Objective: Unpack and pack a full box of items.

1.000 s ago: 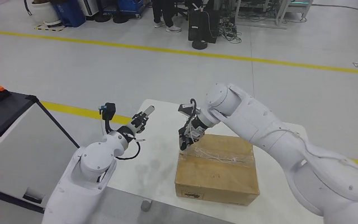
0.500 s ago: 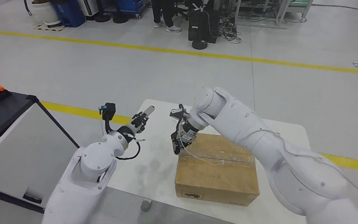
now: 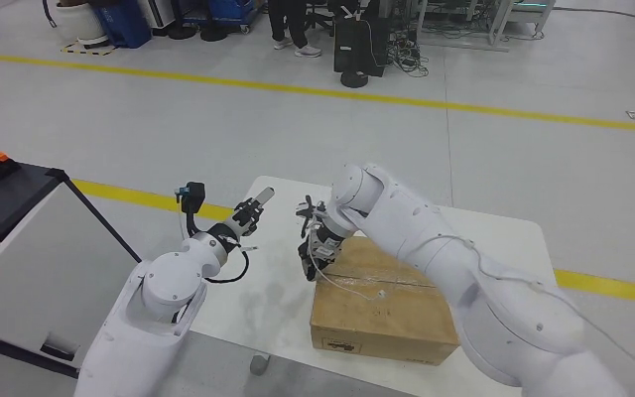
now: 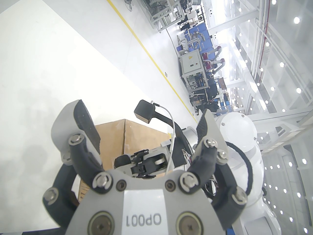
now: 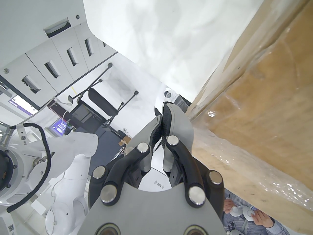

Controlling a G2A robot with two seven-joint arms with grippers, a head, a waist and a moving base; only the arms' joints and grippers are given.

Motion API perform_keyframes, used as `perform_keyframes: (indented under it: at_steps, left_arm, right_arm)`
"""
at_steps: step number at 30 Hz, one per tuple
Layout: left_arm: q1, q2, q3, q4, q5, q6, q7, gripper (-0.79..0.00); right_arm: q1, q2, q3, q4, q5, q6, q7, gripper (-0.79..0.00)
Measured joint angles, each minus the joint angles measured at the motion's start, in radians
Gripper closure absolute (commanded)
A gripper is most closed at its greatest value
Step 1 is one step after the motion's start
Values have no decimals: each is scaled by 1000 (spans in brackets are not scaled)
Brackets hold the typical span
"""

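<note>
Over the last second the right gripper (image 3: pixel 307 264) has drawn away from the far-left corner of the cardboard box (image 3: pixel 387 298), out past its edge and over the bare desk (image 3: pixel 263 298). Its fingers are pressed tight together. A thin loose cable hangs from the right wrist across the box top. From the wrist, the gripper (image 5: pixel 163 110) sits just beside the box (image 5: pixel 269 94) edge, where clear tape (image 5: pixel 220 145) is wrinkled and lifting.

The left gripper (image 3: pixel 261 200) hasn't budged. It hangs over the desk's far-left corner with its fingers spread and nothing between them.

The box sits closed toward the right of the desk. I read this as the seal being peeled, early in the unpacking. The tape has to come fully free before I can lift the flaps.
</note>
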Motion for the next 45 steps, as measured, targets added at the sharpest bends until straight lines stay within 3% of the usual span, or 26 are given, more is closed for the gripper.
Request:
perform_keyframes:
  at_steps: [4, 5, 6, 17, 28, 37, 45]
  left_arm:
    - [0, 0, 0, 0, 0, 0, 0, -785]
    - [0, 0, 0, 0, 0, 0, 0, -785]
    - [0, 0, 0, 0, 0, 0, 0, -785]
    - [0, 0, 0, 0, 0, 0, 0, -785]
    - [0, 0, 0, 0, 0, 0, 0, -785]
    - [0, 0, 0, 0, 0, 0, 0, -785]
    - [0, 0, 0, 0, 0, 0, 0, -785]
  right_arm:
    - [3, -17, 0, 25, -11, -1, 1, -6]
    - [3, -22, 0, 34, -13, -1, 1, -256]
    - [3, -25, 0, 40, -15, 0, 0, -785]
    - [10, -55, 20, 85, -30, -21, 3, -785]
    - [20, -55, 78, 69, -17, -81, -43, -785]
    - [18, -28, 139, 45, -4, -99, -69, -785]
    - [13, 35, 219, -9, 18, -99, -19, -785]
